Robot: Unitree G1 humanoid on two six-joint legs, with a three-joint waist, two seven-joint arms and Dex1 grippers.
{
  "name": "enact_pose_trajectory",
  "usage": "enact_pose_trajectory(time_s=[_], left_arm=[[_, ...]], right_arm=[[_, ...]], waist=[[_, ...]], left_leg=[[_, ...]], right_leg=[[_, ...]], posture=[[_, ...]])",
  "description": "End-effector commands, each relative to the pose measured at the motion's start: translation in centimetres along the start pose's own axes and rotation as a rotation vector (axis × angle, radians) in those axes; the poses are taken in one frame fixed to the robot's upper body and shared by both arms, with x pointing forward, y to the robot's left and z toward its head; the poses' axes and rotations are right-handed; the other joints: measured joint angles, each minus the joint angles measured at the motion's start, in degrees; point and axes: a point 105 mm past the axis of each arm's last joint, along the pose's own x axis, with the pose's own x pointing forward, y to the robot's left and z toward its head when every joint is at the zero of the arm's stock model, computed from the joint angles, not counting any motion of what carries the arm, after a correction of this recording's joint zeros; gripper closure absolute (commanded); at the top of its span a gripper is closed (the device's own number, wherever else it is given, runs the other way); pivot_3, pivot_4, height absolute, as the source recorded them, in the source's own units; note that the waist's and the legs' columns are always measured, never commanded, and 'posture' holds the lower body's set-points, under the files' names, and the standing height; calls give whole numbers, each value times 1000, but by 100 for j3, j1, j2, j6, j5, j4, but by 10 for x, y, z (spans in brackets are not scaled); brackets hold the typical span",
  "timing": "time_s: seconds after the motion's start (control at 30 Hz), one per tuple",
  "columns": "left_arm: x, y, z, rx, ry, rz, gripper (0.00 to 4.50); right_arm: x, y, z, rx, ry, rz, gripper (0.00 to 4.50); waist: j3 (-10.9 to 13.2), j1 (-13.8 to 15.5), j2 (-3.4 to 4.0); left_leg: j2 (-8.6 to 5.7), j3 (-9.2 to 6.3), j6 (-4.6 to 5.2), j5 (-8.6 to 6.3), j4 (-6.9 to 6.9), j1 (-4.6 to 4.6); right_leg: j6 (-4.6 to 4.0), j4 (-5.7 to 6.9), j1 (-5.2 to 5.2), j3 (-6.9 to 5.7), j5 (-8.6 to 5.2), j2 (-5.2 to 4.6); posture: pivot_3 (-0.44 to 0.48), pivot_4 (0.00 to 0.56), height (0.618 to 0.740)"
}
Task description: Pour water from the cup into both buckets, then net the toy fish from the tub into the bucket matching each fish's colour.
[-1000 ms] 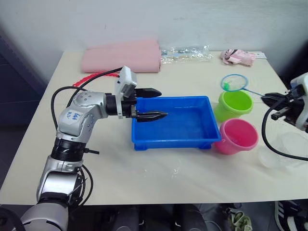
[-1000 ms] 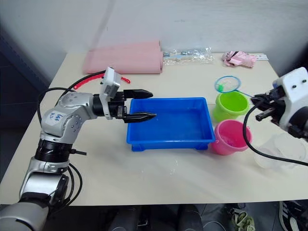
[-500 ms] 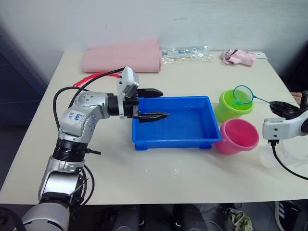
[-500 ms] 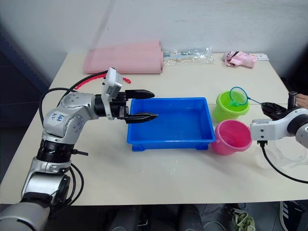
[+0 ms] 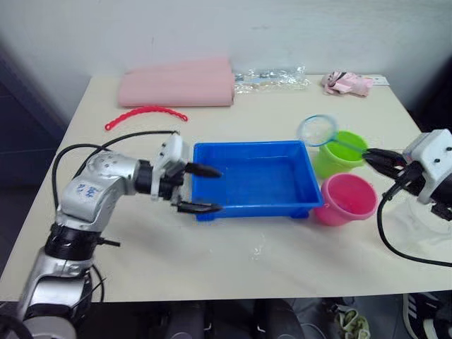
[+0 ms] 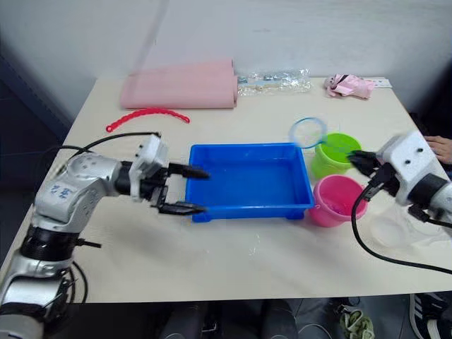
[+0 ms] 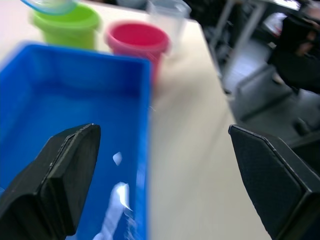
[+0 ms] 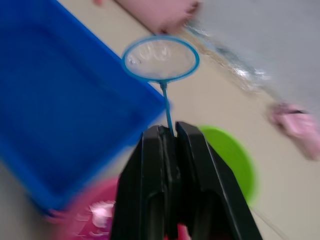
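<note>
1. Right gripper (image 6: 361, 161), fingers clamped on the net (image 6: 308, 131) handle, has swung the hoop from over the green bucket (image 6: 337, 154) toward the tub's (image 6: 247, 180) far right corner: netting is over.
2. Left gripper (image 5: 199, 188), wide open and empty, has withdrawn to the tub's left rim, leaving its interior free.
3. Pink bucket (image 6: 339, 200) stands just below the handle.

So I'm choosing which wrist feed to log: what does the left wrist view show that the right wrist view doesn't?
Left wrist view alone: the clear cup behind the pink bucket, and the left gripper with its fingers wide apart over the tub's near rim.

Right wrist view alone: the right gripper shut on the net's handle.

Both: the blue tub, the green bucket, the pink bucket and the net.
</note>
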Motion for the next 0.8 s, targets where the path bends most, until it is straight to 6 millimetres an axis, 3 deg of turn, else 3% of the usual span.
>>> enact_pose_trajectory(time_s=[0.03,0.1,0.2,0.3,0.5,0.6,0.7,0.77,0.8], left_arm=[[-14,-30,-5,22,74,-104,26],[-20,-43,-15,11,131,-126,26],[-25,-53,-29,15,200,-132,26],[-29,-59,-45,22,266,-106,26],[-32,-53,-60,15,277,4,26],[-31,-46,-58,8,248,47,0],[-29,-43,-52,-23,198,60,0],[-29,-40,-47,-48,159,52,0],[-29,-40,-44,-55,147,48,0]], right_arm=[[1,58,13,162,-63,320,4500],[2,83,4,188,-34,449,4500],[5,104,-10,172,-4,554,4500],[12,129,-39,65,55,671,4500],[33,139,-95,-200,153,689,4500],[36,134,-109,-221,182,651,3404],[30,125,-114,-203,212,611,1961],[17,113,-102,-149,215,540,961],[12,110,-97,-129,214,519,671]], waist=[[0,21,-6],[-1,45,-7],[-1,40,-7],[-3,16,-9],[-3,26,-9],[-3,23,-10],[-3,21,-9],[-2,31,-8],[-1,41,-5]], left_leg=[[1,-1,1,-1,0,-1],[-4,-4,8,-6,0,-2],[-15,-1,15,-12,1,-3],[-15,7,15,-13,1,0],[-12,22,10,-13,0,-1],[-12,22,10,-13,0,-1],[-11,22,9,-12,0,-1],[-9,21,8,-11,0,-1],[-10,21,8,-11,0,-1]], right_leg=[[0,-3,1,-1,0,-1],[-1,-7,3,-4,0,-8],[3,-8,4,-1,2,-20],[6,-6,-1,7,4,-20],[4,2,-17,17,2,-13],[4,1,-14,17,2,-14],[4,3,-15,17,2,-12],[4,3,-14,16,2,-9],[4,3,-14,16,2,-10]], posture=[[0,150,738],[0,150,738],[0,150,738],[0,150,738],[0,150,738],[0,150,738],[0,150,738],[0,150,738],[0,150,738]])
